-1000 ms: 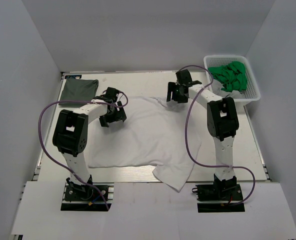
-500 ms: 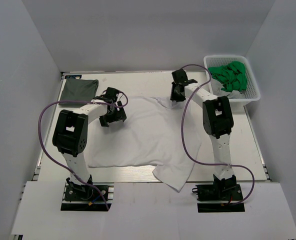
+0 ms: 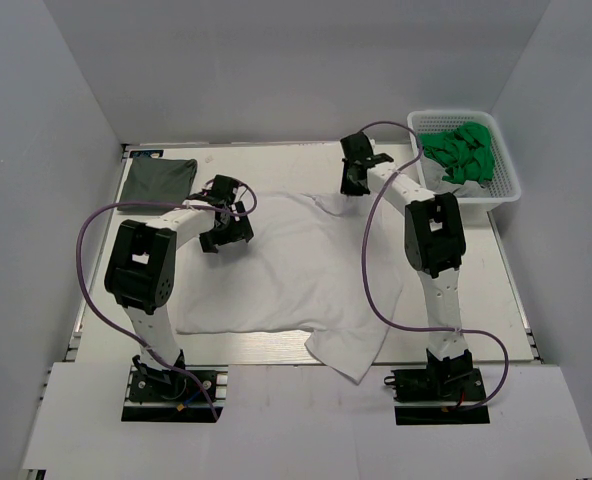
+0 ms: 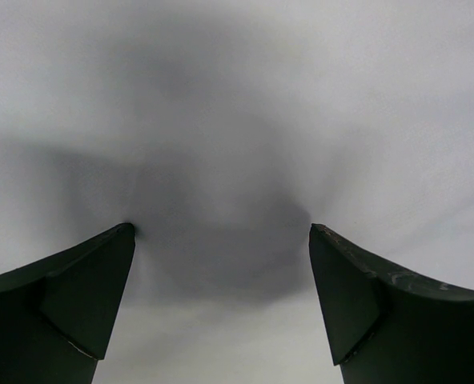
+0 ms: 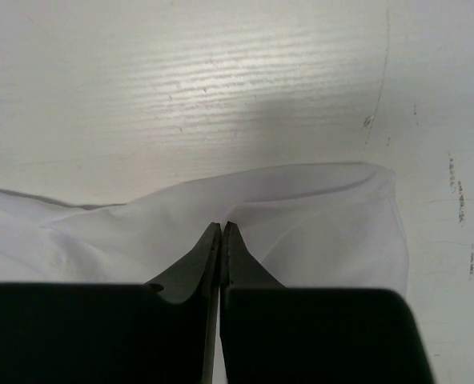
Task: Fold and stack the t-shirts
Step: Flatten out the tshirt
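Note:
The white t-shirt (image 3: 296,270) lies spread over the middle of the table, with one corner hanging toward the near edge. A dark grey-green t-shirt (image 3: 159,180) lies folded at the far left. My left gripper (image 3: 226,226) hovers low over the white shirt's far left part. Its jaws stand wide open (image 4: 221,232), with only white cloth (image 4: 221,112) beneath them. My right gripper (image 3: 353,182) is at the shirt's far right edge. There its jaws are shut (image 5: 222,227), pinching a raised fold of the white cloth (image 5: 325,232).
A white basket (image 3: 504,192) holding bunched green cloth (image 3: 463,152) stands at the far right corner. Grey walls close in the table on three sides. Purple cables loop beside both arms.
My right gripper has slid a little farther back and left to the shirt's far edge and closed on the cloth. The left arm has not moved.

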`<action>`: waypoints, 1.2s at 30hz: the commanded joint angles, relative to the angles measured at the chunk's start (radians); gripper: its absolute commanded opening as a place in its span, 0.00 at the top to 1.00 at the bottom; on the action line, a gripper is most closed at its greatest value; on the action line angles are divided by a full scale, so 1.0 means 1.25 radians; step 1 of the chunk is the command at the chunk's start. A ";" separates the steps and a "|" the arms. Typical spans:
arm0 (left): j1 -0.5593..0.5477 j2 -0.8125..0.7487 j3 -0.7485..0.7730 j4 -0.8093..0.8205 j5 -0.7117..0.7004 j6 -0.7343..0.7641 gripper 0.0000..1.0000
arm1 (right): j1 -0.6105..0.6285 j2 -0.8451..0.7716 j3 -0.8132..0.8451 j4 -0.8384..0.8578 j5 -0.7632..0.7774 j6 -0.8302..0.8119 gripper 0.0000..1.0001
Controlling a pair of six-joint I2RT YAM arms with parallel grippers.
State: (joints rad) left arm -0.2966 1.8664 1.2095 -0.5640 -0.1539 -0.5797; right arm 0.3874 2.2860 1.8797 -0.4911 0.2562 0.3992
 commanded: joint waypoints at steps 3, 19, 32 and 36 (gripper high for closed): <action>-0.003 0.030 -0.042 0.018 0.013 -0.006 0.00 | -0.008 -0.009 0.123 -0.023 0.051 0.069 1.00; -0.003 -0.002 -0.042 0.052 0.005 0.066 0.00 | -0.063 0.132 0.238 0.270 0.236 0.223 0.10; -0.003 -0.079 0.085 -0.055 -0.123 0.020 0.00 | -0.011 -0.258 -0.266 0.120 0.012 0.052 0.10; 0.007 -0.067 0.085 -0.075 -0.193 0.012 0.00 | -0.012 -0.323 -0.380 0.119 -0.049 0.061 0.10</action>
State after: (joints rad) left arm -0.2981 1.8248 1.2900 -0.6048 -0.2817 -0.5400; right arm 0.3840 1.9129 1.4834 -0.3122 0.2668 0.4927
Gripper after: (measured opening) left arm 0.998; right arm 0.904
